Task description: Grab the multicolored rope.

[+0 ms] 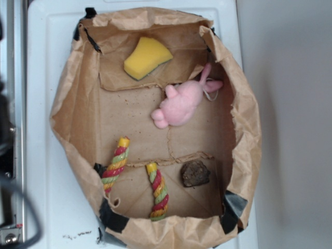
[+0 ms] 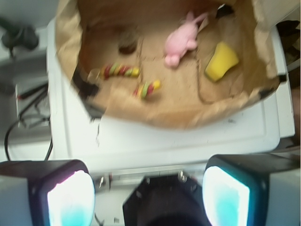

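The multicolored rope [image 1: 115, 165] lies in the near part of a brown paper-lined bin [image 1: 62, 104]. It shows as two red, yellow and green twisted stretches with yellow ends; the second stretch [image 1: 157, 192] lies to the right, and the bend between them is hidden by the paper. In the wrist view the rope [image 2: 121, 71] is ahead inside the bin [image 2: 141, 113]. My gripper [image 2: 148, 197] hangs outside the bin beside the white surface, open, its fingers [image 2: 70, 200] wide apart with nothing between them. The gripper does not show in the exterior view.
A pink plush [image 1: 181, 101] lies mid-bin and a yellow sponge [image 1: 147, 57] at the far end. A dark brown lump [image 1: 195, 173] sits right of the rope. The bin's crumpled paper walls stand up all round. Cables [image 2: 28, 117] lie off the white surface's left.
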`<state>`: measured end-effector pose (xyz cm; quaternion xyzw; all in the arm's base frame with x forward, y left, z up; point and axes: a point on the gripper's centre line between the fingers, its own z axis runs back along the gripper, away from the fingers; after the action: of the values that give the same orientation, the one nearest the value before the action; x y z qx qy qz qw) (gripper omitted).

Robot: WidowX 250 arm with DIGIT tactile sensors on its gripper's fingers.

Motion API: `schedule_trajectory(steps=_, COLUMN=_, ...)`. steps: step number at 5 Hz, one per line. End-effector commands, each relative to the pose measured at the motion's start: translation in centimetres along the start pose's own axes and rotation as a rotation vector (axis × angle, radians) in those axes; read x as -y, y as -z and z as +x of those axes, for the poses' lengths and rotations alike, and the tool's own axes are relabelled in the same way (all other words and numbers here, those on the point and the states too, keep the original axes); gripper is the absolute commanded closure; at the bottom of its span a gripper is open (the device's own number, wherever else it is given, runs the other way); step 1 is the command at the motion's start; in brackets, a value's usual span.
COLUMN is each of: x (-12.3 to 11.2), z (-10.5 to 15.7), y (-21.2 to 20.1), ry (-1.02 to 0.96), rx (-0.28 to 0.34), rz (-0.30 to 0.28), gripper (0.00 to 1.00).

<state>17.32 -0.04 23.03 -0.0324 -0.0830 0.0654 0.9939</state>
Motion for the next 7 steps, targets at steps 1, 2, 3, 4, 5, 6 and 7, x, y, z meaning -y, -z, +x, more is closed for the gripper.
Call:
schedule_trajectory(steps=1, x=-2.0, z=5.5, y=0.2, ry=-0.097, rx=0.108, rz=-0.016, gripper=0.00)
schedule_trajectory(steps=2, x=-1.3, z=8.2, y=2.6, ry=-0.109, rx=0.116, rz=-0.009, gripper=0.00)
schedule_trajectory(steps=3, x=0.8, z=9.3, y=5.4, ry=-0.082, rx=0.095, rz=-0.005, gripper=0.00)
schedule_trajectory(steps=4, x=2.1, z=9.5, y=8.5, ry=-0.110, rx=0.087, rz=0.028, gripper=0.00)
schedule_trajectory(steps=5, x=2.0, z=9.6, y=10.4, ry=-0.152, rx=0.082, rz=0.079, gripper=0.00)
schedule_trajectory(steps=6, x=2.0, z=9.6, y=10.4, ry=-0.152, rx=0.082, rz=0.079, gripper=0.00)
schedule_trajectory(steps=7, x=2.0, z=9.6, y=10.4, ry=-0.152, rx=0.082, rz=0.079, gripper=0.00)
